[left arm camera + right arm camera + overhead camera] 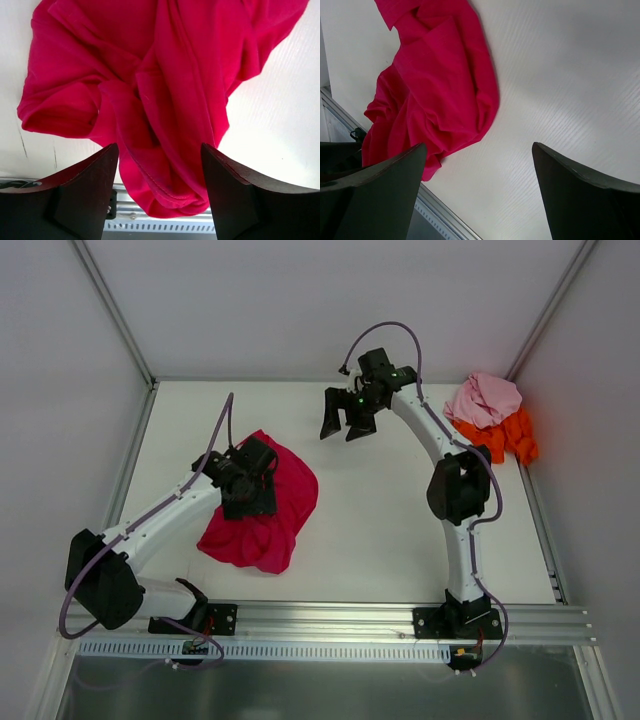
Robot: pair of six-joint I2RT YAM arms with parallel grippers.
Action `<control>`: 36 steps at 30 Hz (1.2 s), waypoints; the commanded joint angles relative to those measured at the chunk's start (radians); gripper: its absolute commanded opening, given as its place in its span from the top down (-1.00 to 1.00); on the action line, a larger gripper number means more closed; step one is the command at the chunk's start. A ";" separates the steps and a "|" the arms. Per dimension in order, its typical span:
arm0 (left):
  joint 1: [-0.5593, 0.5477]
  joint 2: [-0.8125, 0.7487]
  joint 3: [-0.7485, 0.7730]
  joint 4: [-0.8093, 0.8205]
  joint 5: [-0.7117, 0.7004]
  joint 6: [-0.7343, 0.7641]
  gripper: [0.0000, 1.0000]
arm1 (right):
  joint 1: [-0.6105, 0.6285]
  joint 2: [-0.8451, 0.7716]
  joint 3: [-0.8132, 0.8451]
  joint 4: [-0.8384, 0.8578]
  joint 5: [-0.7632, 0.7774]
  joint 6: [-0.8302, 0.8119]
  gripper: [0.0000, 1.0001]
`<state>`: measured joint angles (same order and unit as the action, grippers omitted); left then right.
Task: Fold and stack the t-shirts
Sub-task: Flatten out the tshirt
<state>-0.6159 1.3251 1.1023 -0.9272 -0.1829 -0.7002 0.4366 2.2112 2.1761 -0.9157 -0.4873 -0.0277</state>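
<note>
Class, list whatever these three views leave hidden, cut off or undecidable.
1. Crimson t-shirt: top view, partly hidden under the left arm; left wrist view, cut by the top edge.
2. Orange t-shirt: top view, partly under the pink t-shirt; in neither wrist view.

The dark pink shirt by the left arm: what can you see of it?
The crimson-magenta t-shirt looks like soft, matte cloth, with a stitched hem showing in the left wrist view. It is unfolded, crumpled into a loose heap of folds and creases. It lies on the white table, left of centre and towards the near edge. The left gripper is right over it, its open fingers standing either side of a bunched fold.
</note>
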 commanded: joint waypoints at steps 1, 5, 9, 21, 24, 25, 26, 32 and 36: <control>-0.002 0.011 -0.012 0.016 -0.058 -0.022 -0.34 | 0.011 -0.080 -0.024 0.003 -0.025 -0.029 -0.85; -0.002 0.037 0.002 0.039 -0.112 -0.035 -0.24 | 0.016 -0.096 -0.058 0.021 -0.045 -0.035 -0.85; 0.001 0.068 0.027 0.082 -0.118 -0.015 -0.23 | 0.028 -0.100 -0.078 0.028 -0.056 -0.041 -0.85; 0.002 0.146 0.099 0.143 -0.142 0.024 -0.22 | 0.040 -0.116 -0.130 0.032 -0.050 -0.058 -0.84; 0.002 0.148 0.103 0.136 -0.141 0.024 -0.21 | 0.039 -0.117 -0.133 0.029 -0.043 -0.063 -0.84; 0.001 0.145 0.103 0.134 -0.138 0.022 -0.21 | 0.040 -0.117 -0.134 0.028 -0.040 -0.064 -0.84; 0.002 0.144 0.106 0.128 -0.141 0.018 -0.21 | 0.040 -0.117 -0.134 0.028 -0.040 -0.064 -0.84; 0.004 0.141 0.136 0.008 -0.214 -0.053 -0.22 | 0.040 -0.117 -0.145 0.028 -0.039 -0.066 -0.84; 0.005 0.144 0.125 -0.015 -0.219 -0.076 -0.21 | 0.040 -0.117 -0.150 0.028 -0.040 -0.066 -0.83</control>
<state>-0.6144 1.4719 1.2057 -0.8845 -0.3611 -0.7368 0.4732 2.1658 2.0289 -0.8902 -0.5163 -0.0803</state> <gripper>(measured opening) 0.607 0.920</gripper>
